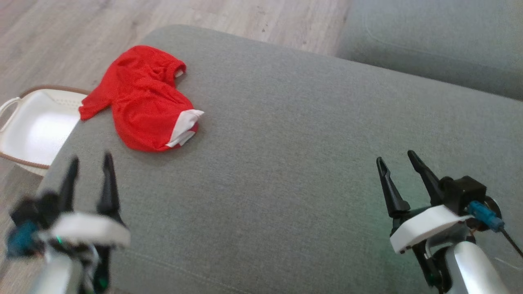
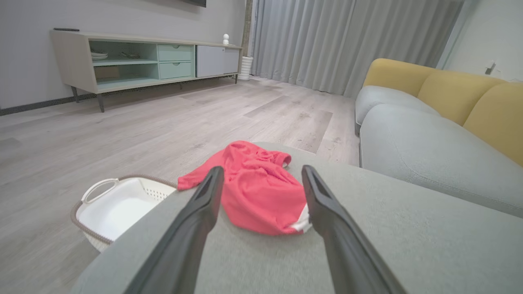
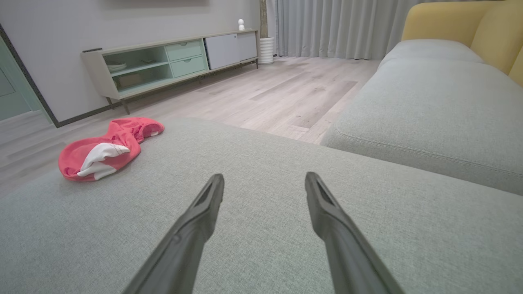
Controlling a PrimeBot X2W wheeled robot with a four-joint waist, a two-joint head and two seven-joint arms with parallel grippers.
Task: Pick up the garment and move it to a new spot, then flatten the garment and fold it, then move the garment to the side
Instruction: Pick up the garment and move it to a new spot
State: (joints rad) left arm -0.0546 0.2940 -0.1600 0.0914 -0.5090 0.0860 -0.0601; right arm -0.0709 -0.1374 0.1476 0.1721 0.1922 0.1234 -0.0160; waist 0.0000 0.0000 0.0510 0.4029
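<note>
**L gripper [image 1: 90,158] & R gripper [image 1: 395,157] both released, garment [image 1: 143,102] at far-left corner of ottoman [image 1: 286,143]**

L gripper is over the near-left corner, blurred in head view, fingers spread w/ nothing btwn them. R gripper is over the near-right part of the ottoman, fingers also apart, holding nothing. Red garment w/ white trim lies bunched at the far-left corner, one sleeve reaching the left edge twd the white basket [image 1: 41,130], which sits on the wood floor [image 1: 61,41] just beside that edge. Garment is well apart from R gripper and nearer L gripper, not touching. Grey sofa [image 1: 429,36] lies past the ottoman's far-right edge.
</note>
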